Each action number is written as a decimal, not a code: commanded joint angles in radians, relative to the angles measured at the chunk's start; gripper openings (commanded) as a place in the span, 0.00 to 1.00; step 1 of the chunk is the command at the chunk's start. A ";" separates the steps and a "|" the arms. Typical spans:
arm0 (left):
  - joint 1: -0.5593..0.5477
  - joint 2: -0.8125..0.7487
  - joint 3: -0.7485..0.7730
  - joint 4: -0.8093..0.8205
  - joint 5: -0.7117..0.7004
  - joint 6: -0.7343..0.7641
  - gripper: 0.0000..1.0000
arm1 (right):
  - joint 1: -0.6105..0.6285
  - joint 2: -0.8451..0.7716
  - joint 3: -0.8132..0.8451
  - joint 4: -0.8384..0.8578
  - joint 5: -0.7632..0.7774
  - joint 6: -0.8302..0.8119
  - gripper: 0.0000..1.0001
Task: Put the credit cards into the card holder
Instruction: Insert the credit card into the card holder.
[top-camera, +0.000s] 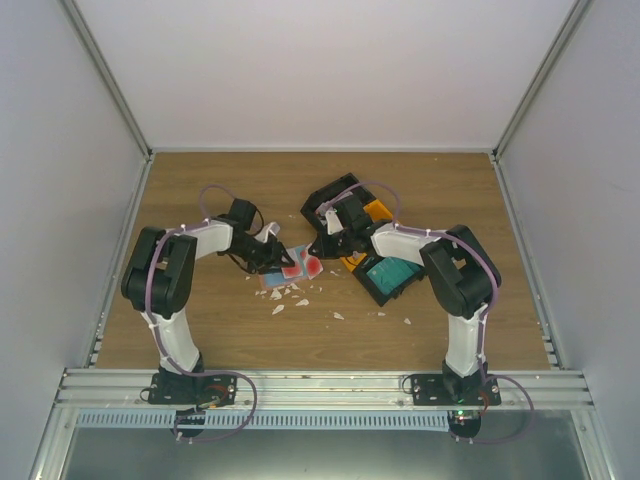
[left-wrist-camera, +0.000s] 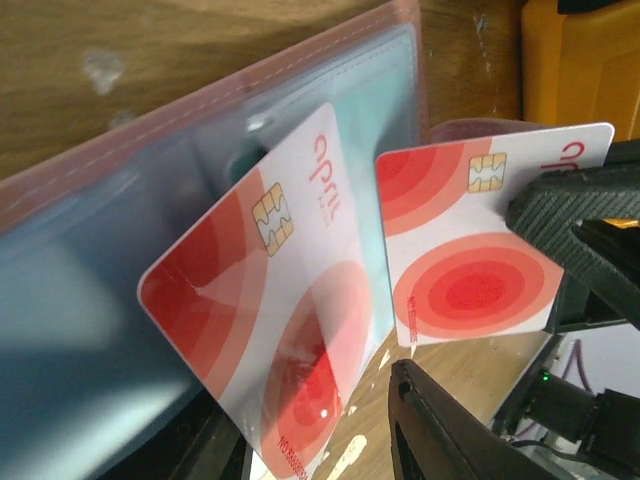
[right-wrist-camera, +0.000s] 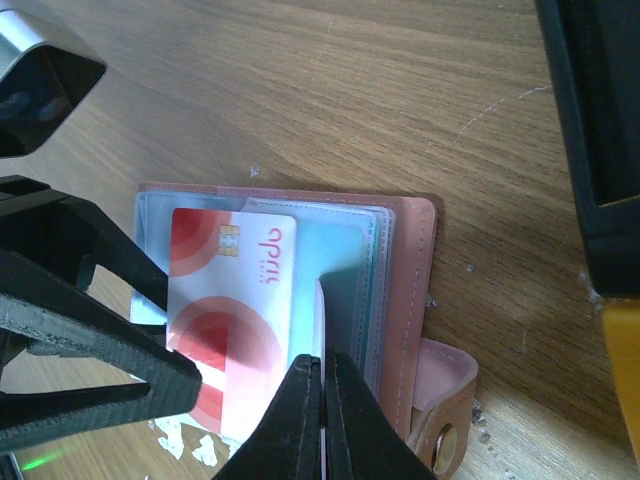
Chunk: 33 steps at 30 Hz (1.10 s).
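The card holder (right-wrist-camera: 405, 280) lies open on the wood, salmon-pink outside with light blue pockets (left-wrist-camera: 90, 300). One red-and-white credit card (left-wrist-camera: 270, 320) leans against its pockets, one end tucked in. My left gripper (left-wrist-camera: 310, 420) stands open around that card's lower end; its right finger (left-wrist-camera: 440, 430) is clear of the card. A second red-and-white card (left-wrist-camera: 480, 240) stands on edge over the holder, and my right gripper (right-wrist-camera: 322, 365) is shut on it. From above, both grippers (top-camera: 272, 256) (top-camera: 322, 243) meet over the holder (top-camera: 275, 283).
A black bin (top-camera: 390, 275) holding teal cards sits right of the holder. An orange bin (top-camera: 375, 210) and another black bin (top-camera: 330, 195) lie behind it. White torn scraps (top-camera: 300, 300) are scattered on the wood in front of the holder.
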 joint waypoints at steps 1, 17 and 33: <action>-0.042 0.048 0.075 -0.067 -0.094 0.036 0.40 | -0.002 -0.008 0.002 0.012 0.018 -0.019 0.01; -0.089 -0.007 0.059 -0.093 -0.116 0.019 0.45 | 0.002 -0.119 0.012 -0.079 0.192 -0.080 0.01; -0.114 0.001 0.087 -0.114 -0.209 0.014 0.46 | 0.022 -0.071 0.035 -0.108 0.212 -0.090 0.01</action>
